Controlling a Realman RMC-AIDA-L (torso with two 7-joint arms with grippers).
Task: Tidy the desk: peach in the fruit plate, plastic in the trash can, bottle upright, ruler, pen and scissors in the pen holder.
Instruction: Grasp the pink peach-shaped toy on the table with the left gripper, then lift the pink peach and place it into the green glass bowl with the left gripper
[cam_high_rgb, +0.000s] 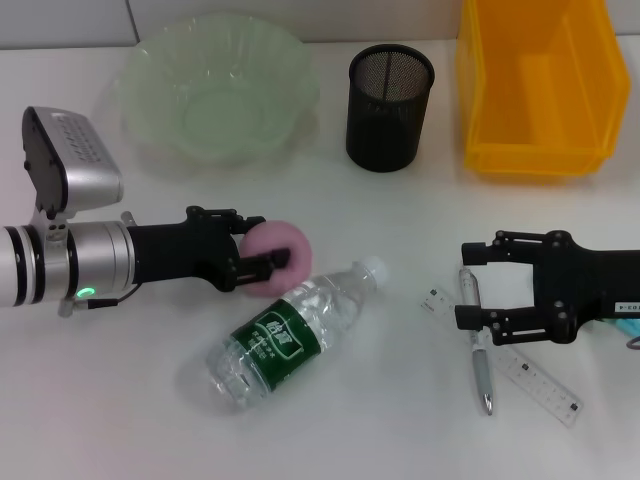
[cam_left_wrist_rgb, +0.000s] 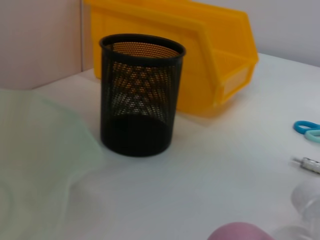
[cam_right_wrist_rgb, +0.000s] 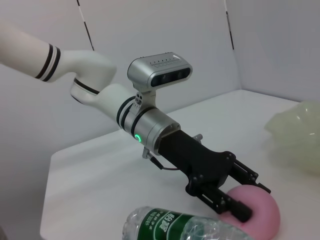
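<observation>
In the head view, the left claw (cam_high_rgb: 268, 250) is seen closed around the pink peach (cam_high_rgb: 282, 254), low over the white worktop (cam_high_rgb: 120, 400) and in front of the pale green fruit plate (cam_high_rgb: 212, 85). Just beside the peach, the plastic bottle (cam_high_rgb: 292, 335) lies on its side, its long axis running diagonally, the white cap pointing away from the robot and to its right, the base toward the robot. The black mesh pen holder (cam_high_rgb: 390, 106) stands upright between the fruit plate and the yellow bin (cam_high_rgb: 540, 85). The right claw (cam_high_rgb: 478, 284) is held open over the pen (cam_high_rgb: 478, 350), whose long axis runs roughly toward and away from the robot; the clear ruler (cam_high_rgb: 515, 365) lies slanted beside it.

In the left wrist view, the pen holder (cam_left_wrist_rgb: 140, 95) is shown upright before the yellow bin (cam_left_wrist_rgb: 200, 55), with the top of the peach (cam_left_wrist_rgb: 239, 232) at the edge and blue scissors (cam_left_wrist_rgb: 307, 129) handles farther off.

In the right wrist view, the left claw (cam_right_wrist_rgb: 245, 197) is seen gripping the peach (cam_right_wrist_rgb: 257, 210), with the bottle (cam_right_wrist_rgb: 185, 225) lying close by.
</observation>
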